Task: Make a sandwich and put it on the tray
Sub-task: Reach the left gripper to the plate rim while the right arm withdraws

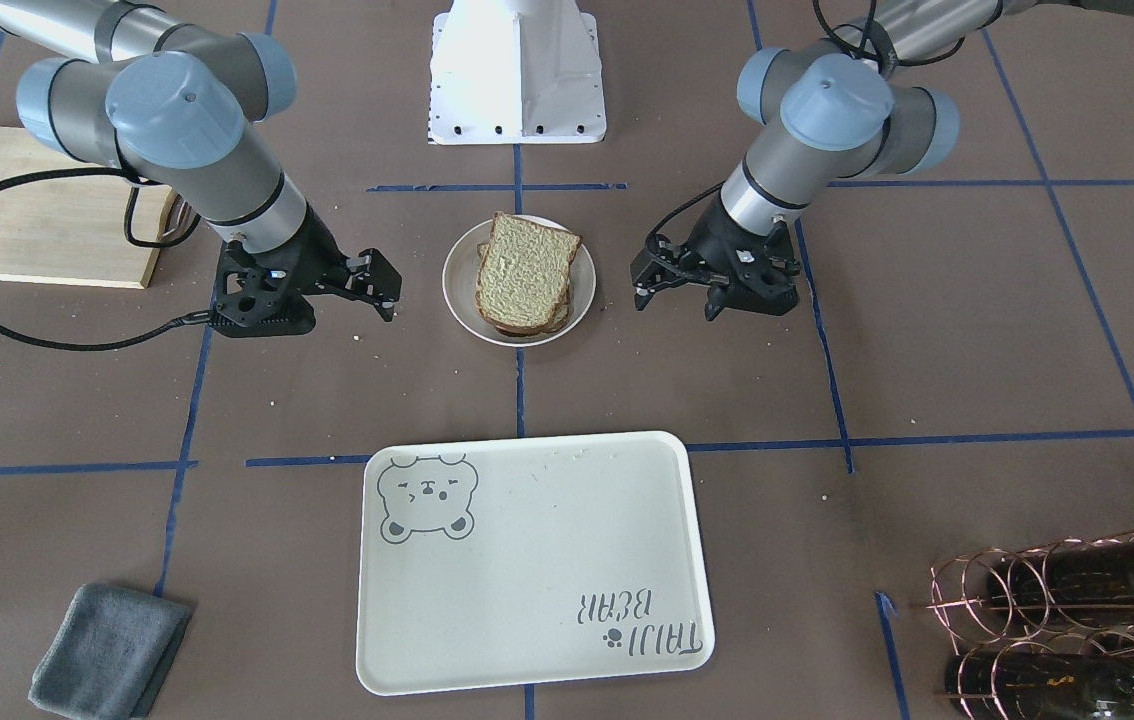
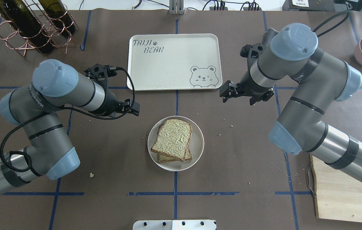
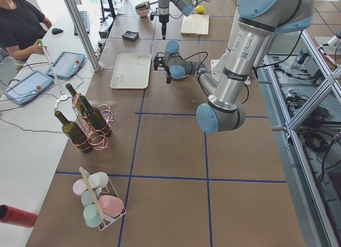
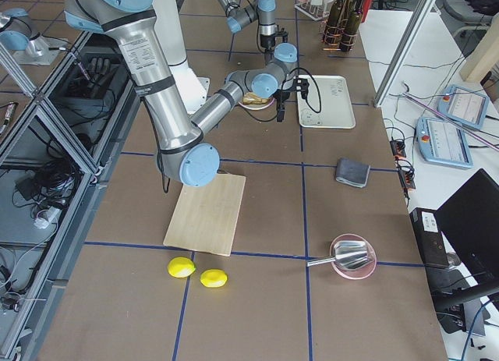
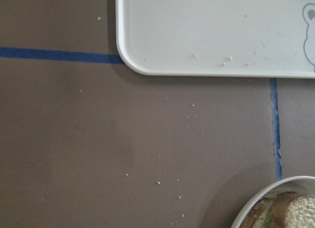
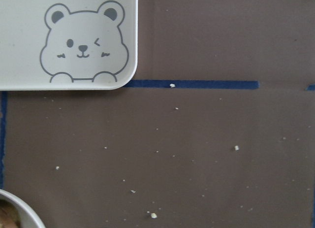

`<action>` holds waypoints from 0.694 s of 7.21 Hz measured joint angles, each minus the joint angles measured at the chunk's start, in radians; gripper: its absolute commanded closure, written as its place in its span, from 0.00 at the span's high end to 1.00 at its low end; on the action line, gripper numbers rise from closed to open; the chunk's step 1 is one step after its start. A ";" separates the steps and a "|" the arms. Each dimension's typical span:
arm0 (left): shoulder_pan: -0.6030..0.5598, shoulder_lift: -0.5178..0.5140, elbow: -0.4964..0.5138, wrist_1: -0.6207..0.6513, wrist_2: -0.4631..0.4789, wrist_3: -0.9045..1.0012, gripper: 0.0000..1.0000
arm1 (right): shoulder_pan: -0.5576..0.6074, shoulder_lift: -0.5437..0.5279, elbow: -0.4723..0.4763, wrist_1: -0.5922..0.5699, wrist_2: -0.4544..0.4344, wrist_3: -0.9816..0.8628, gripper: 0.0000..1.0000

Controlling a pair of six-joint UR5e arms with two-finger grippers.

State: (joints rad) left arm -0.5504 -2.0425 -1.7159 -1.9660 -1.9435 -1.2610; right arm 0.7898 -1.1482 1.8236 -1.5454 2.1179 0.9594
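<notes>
Between left end effector (image 1: 677,300) and right end effector (image 2: 237,99), sandwich (image 1: 525,275).

The brown table (image 1: 977,330) carries a tray (image 1: 527,560), plate (image 1: 457,290), cutting board (image 1: 37,220), grey cloth (image 1: 107,650) and bottle rack (image 1: 1057,600).

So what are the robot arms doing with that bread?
Nothing is being held right now. The sandwich sits stacked on a small white plate between the two arms. The left gripper and the right gripper hang open on either side of it. The tray has only crumbs on it.
</notes>
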 measured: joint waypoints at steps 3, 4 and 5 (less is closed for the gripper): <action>0.078 -0.025 0.017 0.008 0.021 -0.030 0.48 | 0.095 -0.074 0.015 -0.014 0.069 -0.172 1.00; 0.094 -0.027 0.023 0.007 0.026 -0.032 0.48 | 0.116 -0.089 0.016 -0.012 0.094 -0.197 1.00; 0.111 -0.032 0.028 0.004 0.036 -0.033 0.46 | 0.127 -0.100 0.017 -0.008 0.105 -0.212 1.00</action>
State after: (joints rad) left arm -0.4395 -2.0743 -1.6876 -1.9618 -1.9078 -1.2939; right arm 0.9169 -1.2479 1.8404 -1.5536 2.2231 0.7470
